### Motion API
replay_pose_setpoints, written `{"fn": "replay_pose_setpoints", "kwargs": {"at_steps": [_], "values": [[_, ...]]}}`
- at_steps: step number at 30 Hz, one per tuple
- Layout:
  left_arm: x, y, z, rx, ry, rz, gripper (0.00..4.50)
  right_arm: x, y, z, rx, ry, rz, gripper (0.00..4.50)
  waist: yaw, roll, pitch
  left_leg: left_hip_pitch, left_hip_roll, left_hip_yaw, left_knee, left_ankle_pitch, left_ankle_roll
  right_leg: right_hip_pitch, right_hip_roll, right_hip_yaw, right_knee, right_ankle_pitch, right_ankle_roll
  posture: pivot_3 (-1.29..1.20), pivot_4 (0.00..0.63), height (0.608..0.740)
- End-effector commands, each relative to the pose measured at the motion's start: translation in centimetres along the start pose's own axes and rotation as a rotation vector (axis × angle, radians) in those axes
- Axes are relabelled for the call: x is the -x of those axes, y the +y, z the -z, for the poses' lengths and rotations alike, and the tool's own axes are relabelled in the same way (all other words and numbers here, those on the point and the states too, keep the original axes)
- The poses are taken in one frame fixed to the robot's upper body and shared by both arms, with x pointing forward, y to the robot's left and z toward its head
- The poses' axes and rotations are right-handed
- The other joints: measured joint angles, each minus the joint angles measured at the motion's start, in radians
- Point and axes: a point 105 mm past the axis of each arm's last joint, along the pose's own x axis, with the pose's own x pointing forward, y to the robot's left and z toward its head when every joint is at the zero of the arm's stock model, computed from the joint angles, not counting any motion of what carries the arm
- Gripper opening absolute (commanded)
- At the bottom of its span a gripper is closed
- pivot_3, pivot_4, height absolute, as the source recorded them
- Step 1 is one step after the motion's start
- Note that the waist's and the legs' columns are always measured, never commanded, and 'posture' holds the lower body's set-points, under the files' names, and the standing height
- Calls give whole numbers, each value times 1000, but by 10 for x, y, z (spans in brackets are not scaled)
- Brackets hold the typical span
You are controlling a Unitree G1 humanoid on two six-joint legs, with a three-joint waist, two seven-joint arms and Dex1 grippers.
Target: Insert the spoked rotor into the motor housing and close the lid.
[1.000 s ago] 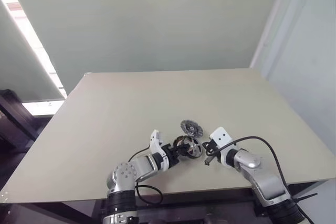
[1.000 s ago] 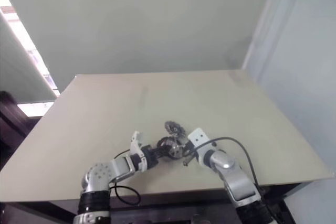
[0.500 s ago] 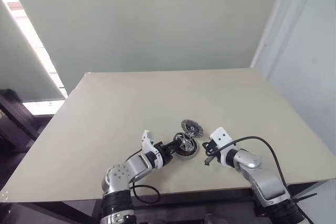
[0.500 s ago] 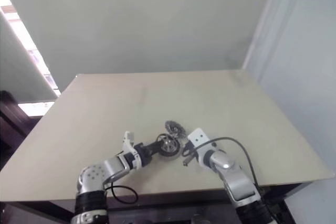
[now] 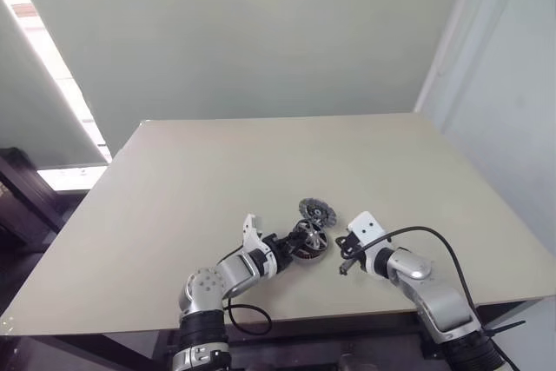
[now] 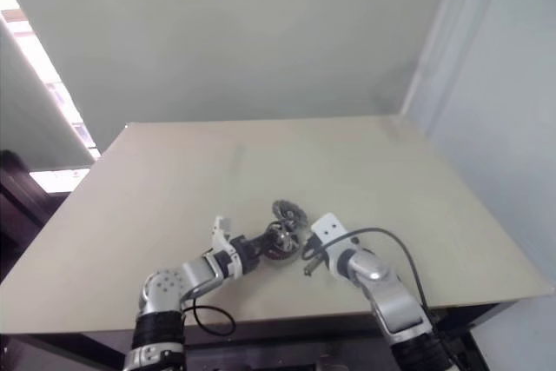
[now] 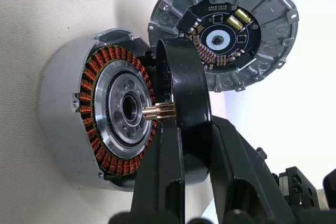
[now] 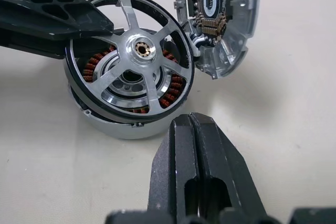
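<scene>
Beige table [image 5: 217, 162] with a bare top, set before a pale green wall [image 5: 261, 32]; bright window strip [image 5: 52, 76] at far left.

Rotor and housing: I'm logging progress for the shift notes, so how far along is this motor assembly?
Done: the left hand has the spoked rotor gripped by its rim. In hand: it holds the rotor just over the motor housing, shaft at the centre bore, not yet seated. Left: pushing the rotor home and fitting the lid, which lies beside the housing. The right hand waits shut, empty, nearby.
</scene>
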Motion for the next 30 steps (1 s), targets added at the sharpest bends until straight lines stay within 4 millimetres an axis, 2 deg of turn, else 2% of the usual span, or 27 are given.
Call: {"fn": "replay_pose_setpoints", "kwargs": {"at_steps": [1, 8, 15, 20, 21, 30], "values": [[1, -5, -4, -20, -8, 17, 278, 3, -4, -15, 21, -50, 16, 0, 0, 0, 0, 0, 0, 0, 0, 0, 0, 0, 0, 0, 0, 0, 0, 0, 0, 740], [3, -3, -5, -4, -19, 8, 278, 0, -4, -16, 22, -54, 10, 0, 0, 0, 0, 0, 0, 0, 0, 0, 0, 0, 0, 0, 0, 0, 0, 0, 0, 740], [4, -3, -8, -2, -27, 4, 2601, 1, -4, -16, 25, -52, 10, 0, 0, 0, 0, 0, 0, 0, 0, 0, 0, 0, 0, 0, 0, 0, 0, 0, 0, 740], [10, -2, -18, -21, -66, -9, 4287, 0, -4, -16, 25, -51, 10, 0, 0, 0, 0, 1, 0, 0, 0, 0, 0, 1, 0, 0, 0, 0, 0, 0, 0, 740], [12, -4, -20, -25, -75, -6, 4490, 0, -4, -16, 25, -51, 10, 0, 0, 0, 0, 1, 0, 0, 0, 0, 0, 1, 0, 0, 0, 0, 0, 0, 0, 740], [39, -33, -41, -167, -103, 73, 4490, 1, -5, -14, 23, -47, 12, 0, 0, 0, 0, 0, 0, 0, 0, 0, 0, 0, 0, 0, 0, 0, 0, 0, 0, 740]]}}
